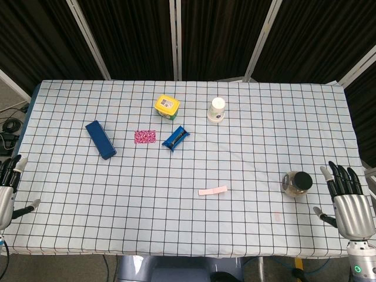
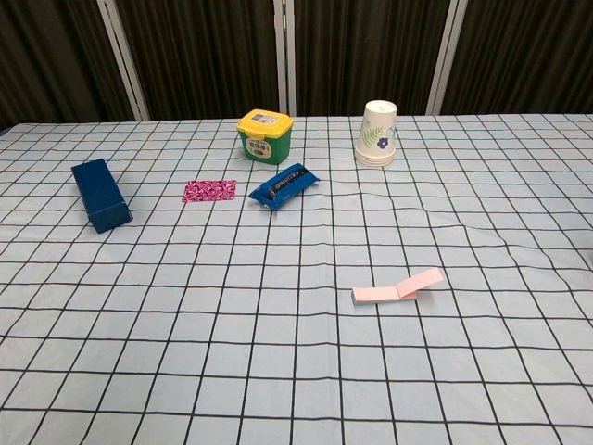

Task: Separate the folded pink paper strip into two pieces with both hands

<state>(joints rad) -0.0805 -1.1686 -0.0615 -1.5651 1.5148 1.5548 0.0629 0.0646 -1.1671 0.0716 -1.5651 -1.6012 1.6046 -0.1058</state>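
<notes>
The folded pink paper strip (image 1: 212, 191) lies flat on the checked tablecloth, right of centre and toward the front; in the chest view the pink strip (image 2: 398, 288) has its right flap lifted slightly. My left hand (image 1: 7, 191) hangs at the table's left edge, fingers apart, holding nothing. At the right edge my right hand (image 1: 348, 202) is likewise spread and empty, well to the right of the strip. Neither hand appears in the chest view.
A glass jar (image 1: 296, 183) stands between the strip and my right hand. Farther back sit a dark blue box (image 1: 100, 139), a pink patterned packet (image 1: 145, 136), a blue snack bar (image 1: 176, 138), a yellow-lidded tub (image 1: 167, 107) and an upturned paper cup (image 1: 217, 110).
</notes>
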